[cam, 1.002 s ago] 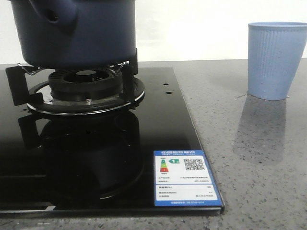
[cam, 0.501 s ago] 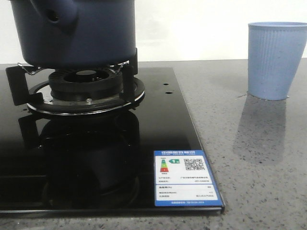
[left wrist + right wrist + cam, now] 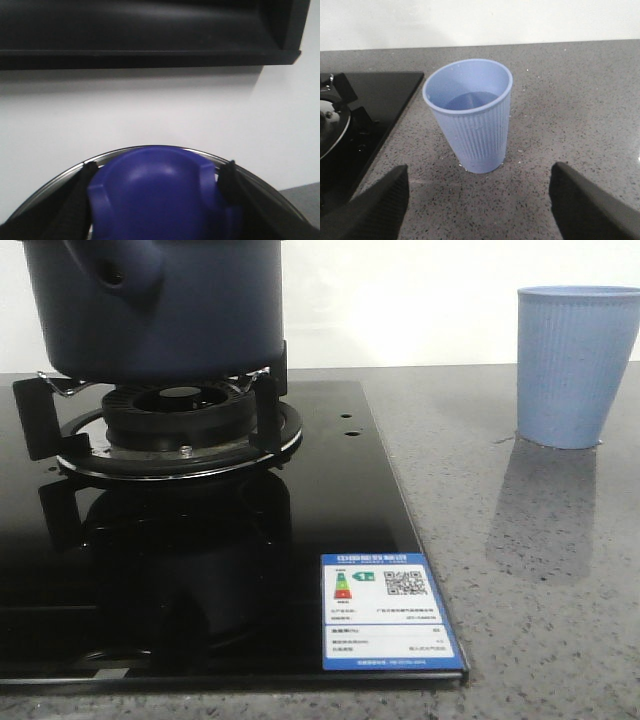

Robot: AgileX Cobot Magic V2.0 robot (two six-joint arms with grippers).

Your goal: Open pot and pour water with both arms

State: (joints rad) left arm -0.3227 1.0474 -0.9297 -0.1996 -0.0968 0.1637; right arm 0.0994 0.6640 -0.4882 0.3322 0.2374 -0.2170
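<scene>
The pot (image 3: 170, 305) stands at the left of the front view, seated on the black prongs of the burner grate (image 3: 265, 405). Its stubby hollow handle (image 3: 118, 268) points toward the camera, and the top of the pot is cut off by the frame edge. Beneath it sits the round burner (image 3: 175, 410) on a glossy black stove top (image 3: 330, 500), which mirrors the pot and grate. An energy label (image 3: 388, 612) is stuck near the stove's front right corner.

In the left wrist view, the left gripper (image 3: 155, 200) has its two dark fingers (image 3: 75, 200) set on either side of a rounded blue knob (image 3: 155, 195), which rises from a lid with a bright metal rim (image 3: 200, 155). The fingers lie close against the knob's flanks, so the claw appears clenched on it. A white wall and a dark overhead shelf (image 3: 150, 35) fill the background.

To the right of the stove, well apart from the pot, a light blue ribbed cup (image 3: 577, 365) stands upright on the grey speckled counter (image 3: 520, 570).

In the right wrist view, the right gripper (image 3: 480, 210) is released: its fingers (image 3: 585, 205) are spread wide, with the cup (image 3: 472, 117) standing beyond and between them, touched by neither. The inside bottom of the cup looks darker; whether it holds water cannot be told.
</scene>
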